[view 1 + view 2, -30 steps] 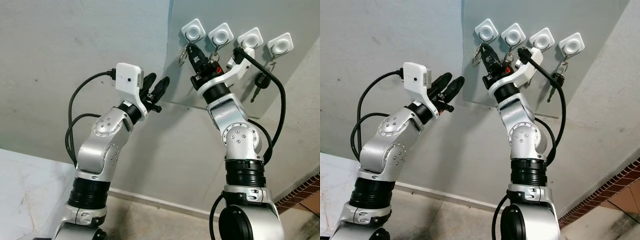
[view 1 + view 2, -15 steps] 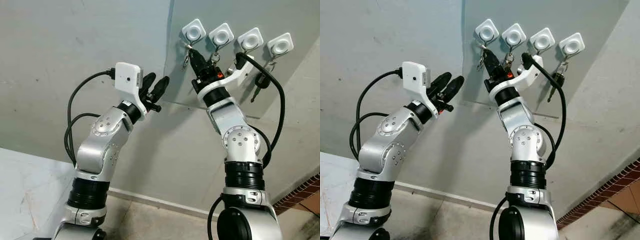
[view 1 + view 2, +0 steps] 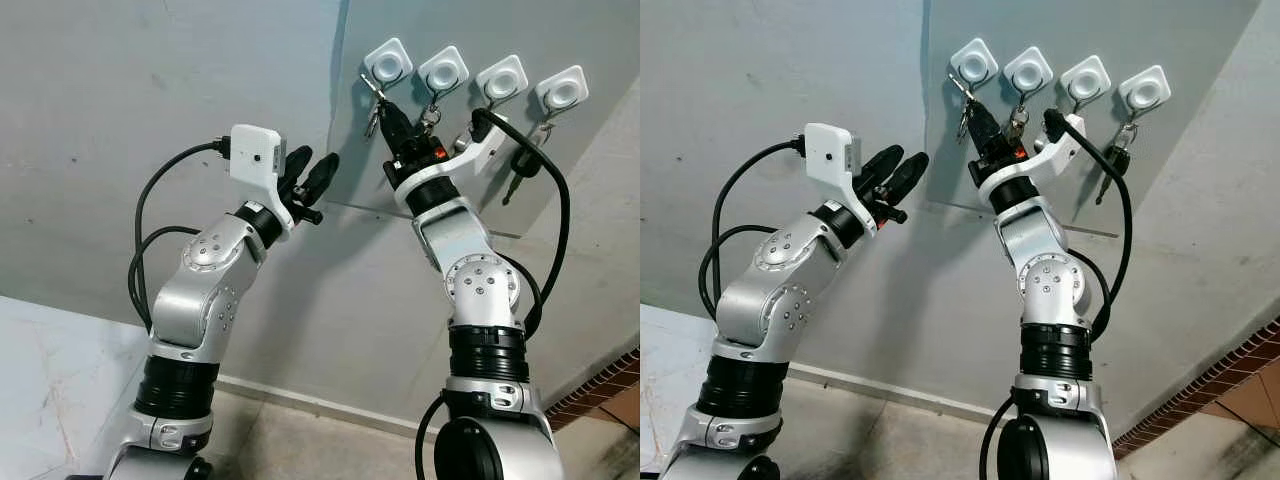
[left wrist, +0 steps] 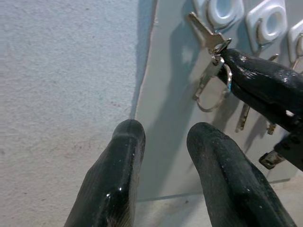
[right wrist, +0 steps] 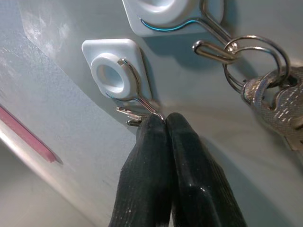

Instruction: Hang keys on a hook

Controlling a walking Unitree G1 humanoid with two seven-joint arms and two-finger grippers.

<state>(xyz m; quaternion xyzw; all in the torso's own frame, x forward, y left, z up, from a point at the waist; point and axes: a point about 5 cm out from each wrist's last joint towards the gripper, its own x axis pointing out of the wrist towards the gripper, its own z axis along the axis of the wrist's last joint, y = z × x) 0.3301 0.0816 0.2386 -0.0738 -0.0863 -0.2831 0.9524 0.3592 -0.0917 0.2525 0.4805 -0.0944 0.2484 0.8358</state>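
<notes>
White hooks (image 3: 387, 62) line the wall above the right gripper (image 3: 385, 102), clamped on the keys (image 3: 373, 118) just under the leftmost one. Left wrist: left gripper (image 4: 165, 137) apart, keys beyond it. Right wrist: fingers (image 5: 151, 137) pressed together at the hook's wire.

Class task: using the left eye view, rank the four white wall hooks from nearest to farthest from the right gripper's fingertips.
1. Leftmost hook, just above the right gripper, which is pinching the keys beneath it.
2. Second hook, one place to the right, keys hanging.
3. Third hook, farther right.
4. Rightmost hook, at the row's far end, farthest.
</notes>
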